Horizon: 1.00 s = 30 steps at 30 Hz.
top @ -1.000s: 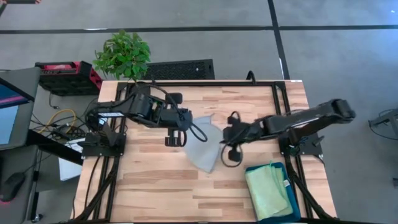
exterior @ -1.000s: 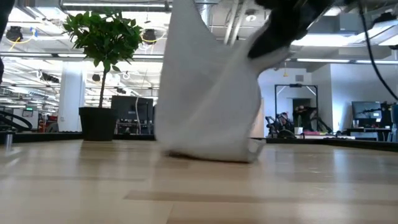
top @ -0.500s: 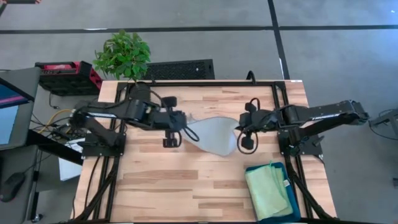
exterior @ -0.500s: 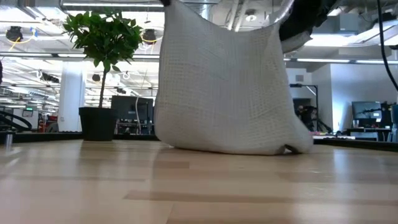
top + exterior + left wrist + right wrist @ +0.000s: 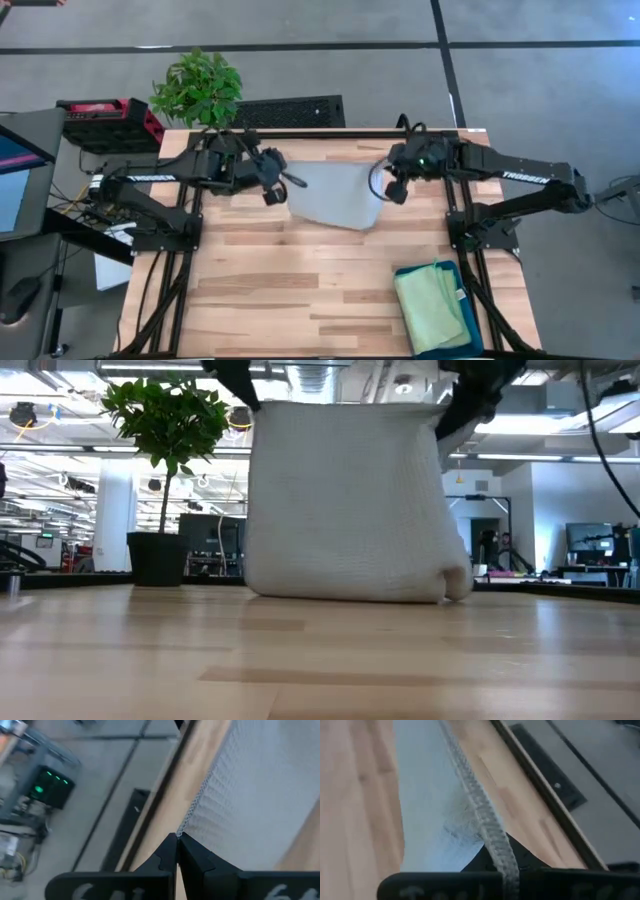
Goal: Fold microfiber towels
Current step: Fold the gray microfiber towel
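Note:
A pale grey-blue microfiber towel (image 5: 335, 195) hangs as a wide sheet between my two grippers over the far middle of the table. Its bottom edge (image 5: 345, 596) rests on the wood. My left gripper (image 5: 283, 181) is shut on its upper left corner, and my right gripper (image 5: 388, 186) is shut on its upper right corner. A light green towel (image 5: 428, 305) lies folded in the teal bin (image 5: 470, 322) at the near right. My left gripper pinches the towel's upper left corner (image 5: 186, 826) between its two fingers, slanting down from the table's left. The cloth hangs below with its top edge (image 5: 340, 404) drawn straight toward the other gripper. My right gripper pinches the upper right corner at the hemmed edge (image 5: 487, 827) between its two fingers, slanting down from the table's right. The hem runs over the fingers, and the cloth hangs down to the table.
A potted plant (image 5: 197, 88) stands at the far left corner. The black frame rail (image 5: 330, 133) runs along the far edge just behind the towel. Bare wood (image 5: 280, 290) lies in front of the towel, toward the near edge.
Both grippers have gone toward the table's far edge and apart from each other, the left sinking a little and the right rising. The towel, bunched and narrow a second ago, has spread out into a wide sheet with a straight top edge. Its lower edge has slid along the table.

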Each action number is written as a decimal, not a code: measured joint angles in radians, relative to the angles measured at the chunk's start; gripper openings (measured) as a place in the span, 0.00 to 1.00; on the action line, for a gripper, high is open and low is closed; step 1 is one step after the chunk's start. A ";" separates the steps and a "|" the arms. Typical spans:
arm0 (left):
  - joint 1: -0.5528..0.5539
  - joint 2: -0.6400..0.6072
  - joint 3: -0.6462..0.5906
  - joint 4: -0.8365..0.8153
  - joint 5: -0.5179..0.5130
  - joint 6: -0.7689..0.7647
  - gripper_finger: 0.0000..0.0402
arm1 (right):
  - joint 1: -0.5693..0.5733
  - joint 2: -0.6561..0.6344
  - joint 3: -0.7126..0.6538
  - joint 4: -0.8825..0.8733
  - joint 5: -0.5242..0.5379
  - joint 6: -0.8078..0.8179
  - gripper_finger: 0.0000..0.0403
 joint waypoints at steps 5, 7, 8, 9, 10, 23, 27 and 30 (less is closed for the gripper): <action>0.056 0.000 0.009 0.139 -0.049 0.159 0.00 | -0.100 0.062 0.106 -0.047 0.000 -0.064 0.01; 0.069 -0.002 0.025 0.208 -0.096 0.234 0.00 | -0.133 0.092 0.143 -0.047 0.001 -0.101 0.01; 0.077 -0.002 0.030 0.237 -0.109 0.269 0.00 | -0.147 0.103 0.164 -0.046 0.006 -0.115 0.01; 0.085 -0.001 0.037 0.258 -0.114 0.297 0.00 | -0.160 0.113 0.184 -0.043 0.014 -0.127 0.01; 0.091 -0.001 0.046 0.271 -0.115 0.320 0.00 | -0.169 0.122 0.201 -0.042 0.020 -0.137 0.01; 0.012 0.001 0.037 0.004 0.129 0.144 0.00 | -0.059 0.132 0.181 -0.249 0.042 -0.041 0.01; -0.042 0.026 0.038 -0.084 0.248 0.023 0.00 | 0.002 0.132 0.111 -0.294 0.035 0.053 0.02; -0.084 0.062 0.037 -0.118 0.303 -0.053 0.00 | 0.043 0.131 0.063 -0.307 -0.005 0.092 0.02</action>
